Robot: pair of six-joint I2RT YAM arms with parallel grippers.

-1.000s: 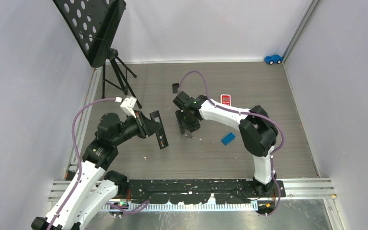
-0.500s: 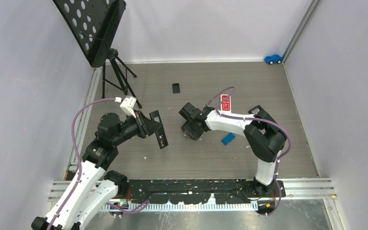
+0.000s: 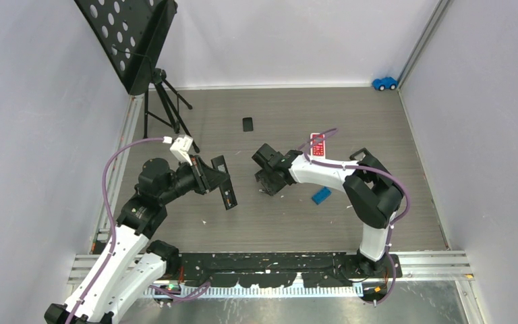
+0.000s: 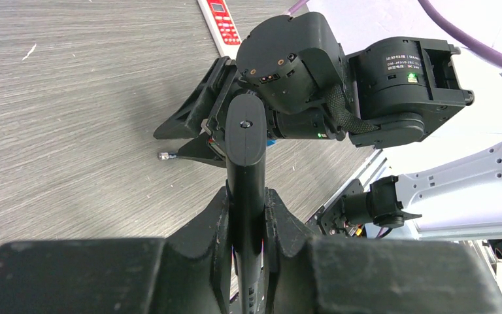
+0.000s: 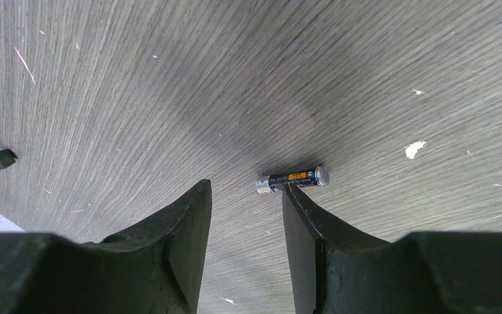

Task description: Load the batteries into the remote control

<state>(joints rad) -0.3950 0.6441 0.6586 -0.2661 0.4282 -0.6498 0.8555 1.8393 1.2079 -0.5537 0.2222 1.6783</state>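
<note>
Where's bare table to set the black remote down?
Free: far-right table between small blue toy car and red-and-white remote; near strip between blue rectangular block and black base rail. Crowded: centre, between left hand with black remote and right hand.

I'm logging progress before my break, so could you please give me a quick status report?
Left gripper shut on black remote. Right gripper open, low over table. Battery lying flat at one fingertip, not between jaws. Nothing covering it.

A music stand [image 3: 129,40] is standing at the table's [image 3: 276,226] far left corner, a toy car [image 3: 384,83] is sitting far right, and a blue block [image 3: 321,195] is lying mid-table.
</note>
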